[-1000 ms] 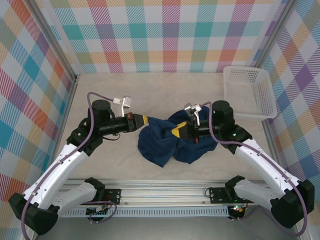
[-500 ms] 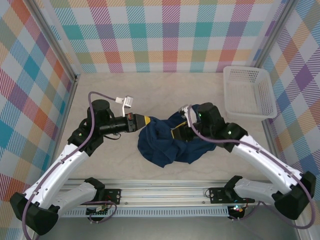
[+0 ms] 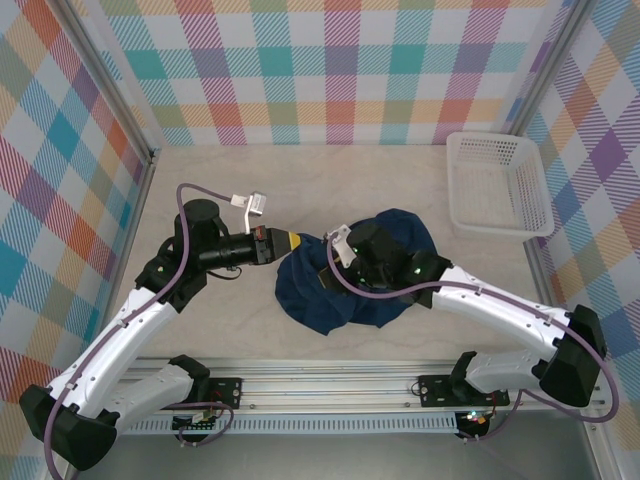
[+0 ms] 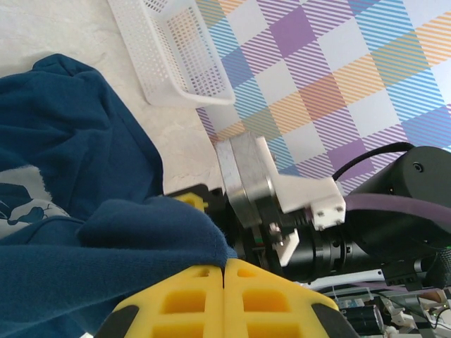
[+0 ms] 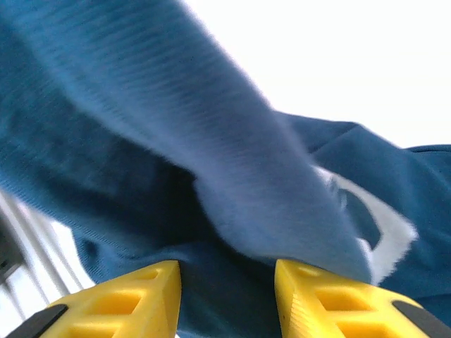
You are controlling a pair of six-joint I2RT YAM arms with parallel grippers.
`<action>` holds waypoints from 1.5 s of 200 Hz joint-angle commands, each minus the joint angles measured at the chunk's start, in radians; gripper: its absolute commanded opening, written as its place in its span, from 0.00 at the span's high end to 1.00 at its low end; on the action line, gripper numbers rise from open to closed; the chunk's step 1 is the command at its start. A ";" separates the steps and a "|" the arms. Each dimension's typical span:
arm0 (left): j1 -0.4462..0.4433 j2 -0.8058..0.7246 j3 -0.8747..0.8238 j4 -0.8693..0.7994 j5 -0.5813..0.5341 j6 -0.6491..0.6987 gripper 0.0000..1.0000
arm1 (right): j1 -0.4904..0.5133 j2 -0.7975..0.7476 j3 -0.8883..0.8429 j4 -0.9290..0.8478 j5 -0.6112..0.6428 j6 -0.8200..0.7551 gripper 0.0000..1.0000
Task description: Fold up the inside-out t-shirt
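Note:
The inside-out t-shirt point(image 3: 398, 232) is a crumpled navy heap in mid-table. My left gripper point(image 3: 292, 242) is at its left edge, shut on a hem fold of the t-shirt point(image 4: 141, 225), which runs into the seam between the yellow fingertips point(image 4: 194, 299). My right arm's wrist point(image 3: 363, 250) leans over the heap's right half. My right gripper point(image 5: 227, 289) stands open, its yellow fingers point(image 5: 130, 299) apart, with dark cloth point(image 5: 232, 169) lying close ahead of the gap. A pale print point(image 5: 384, 232) shows on the cloth, also seen in the left wrist view point(image 4: 21, 204).
A white mesh basket point(image 3: 497, 185) stands at the back right, near the right wall. Bare beige tabletop point(image 3: 300, 180) lies behind and left of the shirt. The aluminium rail point(image 3: 330, 390) runs along the near edge.
My right arm has swung left across the shirt and its gripper has gone from shut to open, letting go of the cloth. My left gripper has stayed put.

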 commanded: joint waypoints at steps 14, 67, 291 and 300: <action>0.013 -0.013 0.009 0.009 0.032 0.016 1.00 | 0.001 0.024 0.042 0.016 0.138 0.055 0.58; 0.012 -0.013 0.008 0.011 0.041 0.023 1.00 | 0.000 0.081 0.051 0.123 0.021 0.090 0.52; 0.014 0.014 0.030 -0.195 -0.346 0.129 1.00 | -0.287 -0.208 -0.146 0.387 -0.866 0.175 1.00; 0.014 0.026 0.030 -0.197 -0.356 0.135 1.00 | -0.291 -0.200 -0.146 0.416 -0.904 0.193 1.00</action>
